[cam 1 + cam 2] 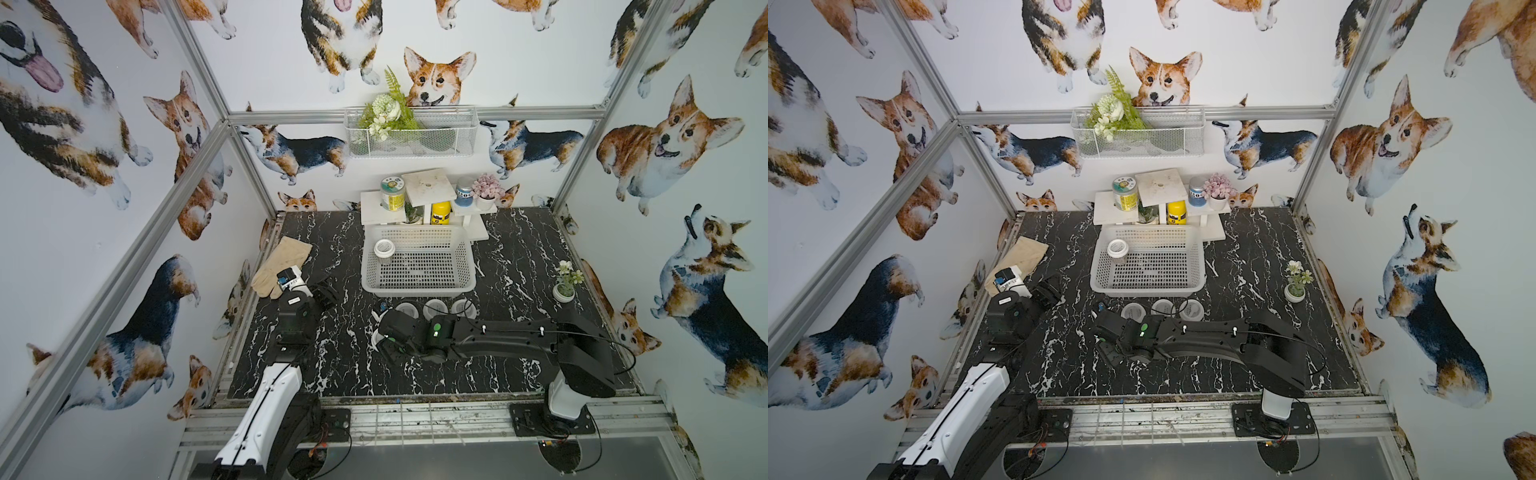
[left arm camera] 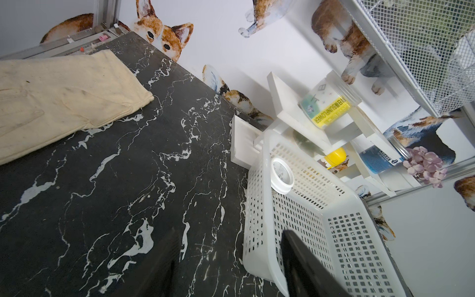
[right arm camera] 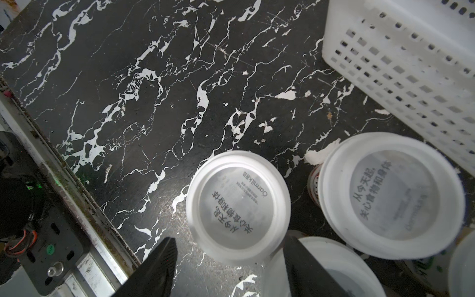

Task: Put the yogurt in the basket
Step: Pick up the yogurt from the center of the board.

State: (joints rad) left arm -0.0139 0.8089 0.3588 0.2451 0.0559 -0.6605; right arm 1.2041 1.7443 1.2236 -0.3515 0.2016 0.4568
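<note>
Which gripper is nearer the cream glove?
Left. The left gripper sits just beside the glove; the right gripper is farther off, among the yogurt cups.

The right arm (image 1: 498, 332) stretches low, right hand (image 3: 231, 241) downward; left arm (image 1: 295, 320) folded (left hand (image 2: 230, 234) parted).

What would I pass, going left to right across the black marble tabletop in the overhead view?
beige glove → white plastic basket → small potted flowering plant
</note>
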